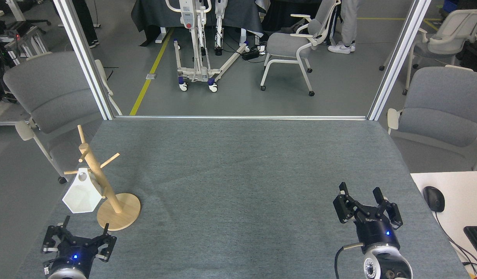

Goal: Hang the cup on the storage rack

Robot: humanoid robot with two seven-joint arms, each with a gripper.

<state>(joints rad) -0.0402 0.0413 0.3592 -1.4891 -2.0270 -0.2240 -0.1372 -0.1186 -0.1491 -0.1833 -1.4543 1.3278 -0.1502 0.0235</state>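
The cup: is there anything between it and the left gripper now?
Nothing visible. The cup hangs sideways on the storage rack, and the left gripper sits below it with jaws open, only bare table between them.

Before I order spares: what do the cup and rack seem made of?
The cup: matte white, sharp flat facets, no glaze shine; likely plastic or unglazed ceramic, can't tell which. The storage rack: pale unpainted wood, perhaps bamboo, with faint grain on its round base.
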